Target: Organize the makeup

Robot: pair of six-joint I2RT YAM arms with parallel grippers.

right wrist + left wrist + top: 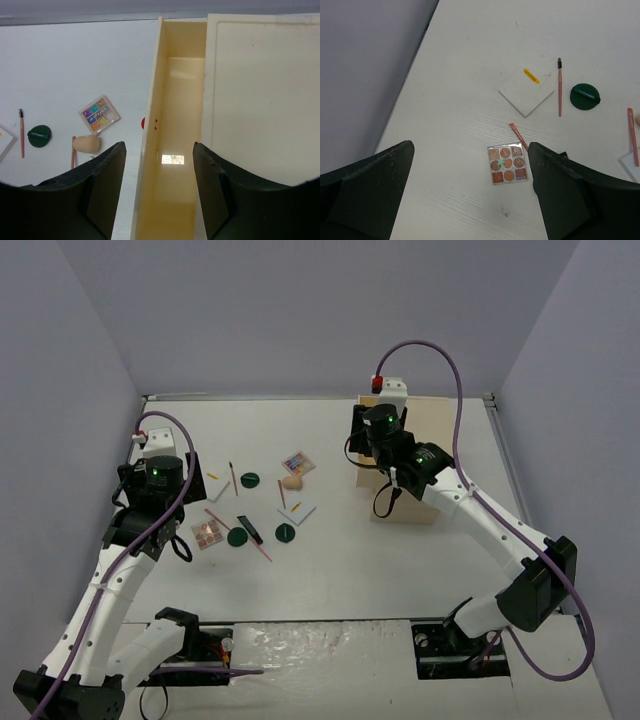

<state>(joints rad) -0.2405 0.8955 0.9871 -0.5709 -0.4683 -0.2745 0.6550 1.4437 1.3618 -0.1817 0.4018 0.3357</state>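
The makeup lies scattered at centre-left: an orange eyeshadow palette (pixel 208 533) (pixel 507 164), a colourful palette (pixel 297 462) (pixel 99 114), a beige sponge (pixel 291 481) (pixel 86 144), dark green discs (pixel 250 479) (pixel 585 96) (pixel 39 136), white cards (pixel 217 485) (pixel 526 92), a black tube (pixel 250 530) and thin pink pencils (pixel 233 478) (pixel 559 87). My left gripper (pixel 172 536) (pixel 470 200) hovers open above the table, just left of the orange palette. My right gripper (pixel 367 435) (pixel 159 200) is open over the pulled-out drawer (pixel 180 125), holding nothing.
The beige wooden drawer box (pixel 408 505) (pixel 260 90) stands at right under my right arm. Its open drawer has nothing in it, and a red knob (pixel 143 123) sits on the drawer's front. Grey walls close the table's left, back and right.
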